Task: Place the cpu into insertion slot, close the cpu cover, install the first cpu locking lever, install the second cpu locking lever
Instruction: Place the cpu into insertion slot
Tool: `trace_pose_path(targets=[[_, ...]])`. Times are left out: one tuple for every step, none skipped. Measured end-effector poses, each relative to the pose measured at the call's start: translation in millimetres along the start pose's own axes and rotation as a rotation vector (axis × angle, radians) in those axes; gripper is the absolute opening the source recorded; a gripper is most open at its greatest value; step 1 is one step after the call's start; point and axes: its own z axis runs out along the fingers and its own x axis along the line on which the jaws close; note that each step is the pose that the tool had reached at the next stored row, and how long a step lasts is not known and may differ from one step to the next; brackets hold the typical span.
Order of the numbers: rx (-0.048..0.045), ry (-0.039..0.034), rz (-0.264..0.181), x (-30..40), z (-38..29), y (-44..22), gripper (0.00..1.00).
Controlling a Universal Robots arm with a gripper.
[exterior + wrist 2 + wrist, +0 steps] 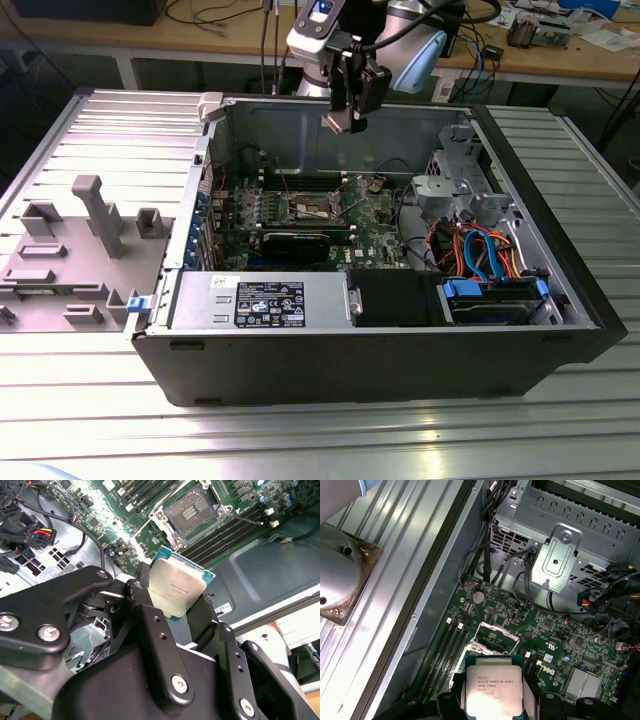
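My gripper (pixel 347 118) hangs above the open computer case, shut on the cpu (pixel 177 582), a small square chip with a dull silver top and a green edge. In both wrist views the chip sits upright between the black fingers (pixel 150 625), also shown as the cpu (pixel 493 685). Below it on the green motherboard lies the insertion slot (pixel 192 512), its dark pin grid exposed inside a shiny metal rim. The slot (pixel 312 208) is in the middle of the board, well below the gripper. The chip partly hides the slot (pixel 496 632) in the first wrist view.
The black case (pixel 380 365) lies on a slatted metal table (pixel 300 440). A power supply (pixel 260 300) runs along its front, and a drive cage (pixel 450 190) with coloured cables (pixel 480 250) fills the exterior view's right. A grey fixture tray (pixel 70 250) stands at the left.
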Motion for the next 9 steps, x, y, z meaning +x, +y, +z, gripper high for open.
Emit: trace_pose_path(targets=[[0.0,0.0,0.0,0.0,0.3,0.0,0.54],[0.0001,0.0,0.0,0.0,0.6,-0.1,0.54],[0.0001,0.0,0.0,0.0,1.5,-0.2,0.54],[0.0,-0.0001,0.0,0.0,2.4,-0.2,0.54],[0.0001,-0.0001,0.0,0.0,2.7,-0.3,0.54],[0.0001,-0.0001,0.0,0.0,2.8,-0.3,0.54],[0.0001,-0.0002,0.0,-0.1,2.8,-0.3,0.54],[0.0002,-0.0001,0.0,-0.1,2.9,-0.3,0.54],[0.0,0.0,0.0,0.0,3.0,-0.3,0.54]])
